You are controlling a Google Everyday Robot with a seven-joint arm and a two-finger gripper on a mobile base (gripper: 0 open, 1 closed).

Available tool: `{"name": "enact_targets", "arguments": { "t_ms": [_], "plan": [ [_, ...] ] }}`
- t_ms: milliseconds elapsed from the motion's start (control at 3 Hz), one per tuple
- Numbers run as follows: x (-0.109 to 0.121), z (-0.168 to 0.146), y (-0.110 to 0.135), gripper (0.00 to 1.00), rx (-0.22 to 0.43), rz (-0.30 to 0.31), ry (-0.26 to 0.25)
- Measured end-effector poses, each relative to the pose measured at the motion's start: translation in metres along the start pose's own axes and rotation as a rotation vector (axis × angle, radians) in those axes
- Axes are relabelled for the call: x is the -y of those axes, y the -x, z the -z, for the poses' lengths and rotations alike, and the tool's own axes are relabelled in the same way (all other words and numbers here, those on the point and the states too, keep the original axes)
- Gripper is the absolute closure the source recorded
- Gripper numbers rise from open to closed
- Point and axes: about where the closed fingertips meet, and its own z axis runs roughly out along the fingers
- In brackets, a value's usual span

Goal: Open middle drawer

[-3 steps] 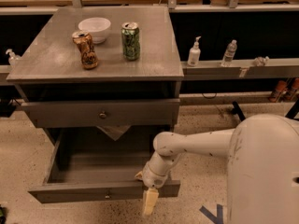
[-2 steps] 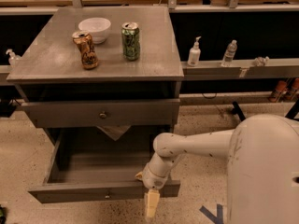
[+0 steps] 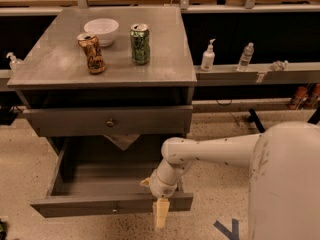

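Finding 1: the middle drawer (image 3: 85, 205), taken to be the lower of the 2 grey fronts in view, stands pulled well out from the cabinet (image 3: 165, 69). Its bare interior is exposed and its front panel is low in the camera view, near the floor.

Finding 2: the gripper (image 3: 161, 215) hangs pointing downward at the right end of that front panel, apart from the small knob (image 3: 116, 209). It is spread open.

Finding 3: the upper drawer (image 3: 65, 123) sits nearly flush.

Assessment: the opening appears essentially complete. Only withdrawal of the arm seems to be left.
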Motion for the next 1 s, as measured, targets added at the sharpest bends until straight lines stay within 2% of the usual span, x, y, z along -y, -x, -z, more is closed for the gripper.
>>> {"name": "enact_targets", "arguments": {
  "t_ms": [333, 667, 1000],
  "plan": [
    [0.011, 0.013, 0.031, 0.00, 0.100, 0.089, -0.057],
    [0.012, 0.041, 0.021, 0.00, 0.317, 0.133, -0.119],
    [0.004, 0.062, -0.009, 0.00, 0.351, 0.178, -0.173]
  ]
}}
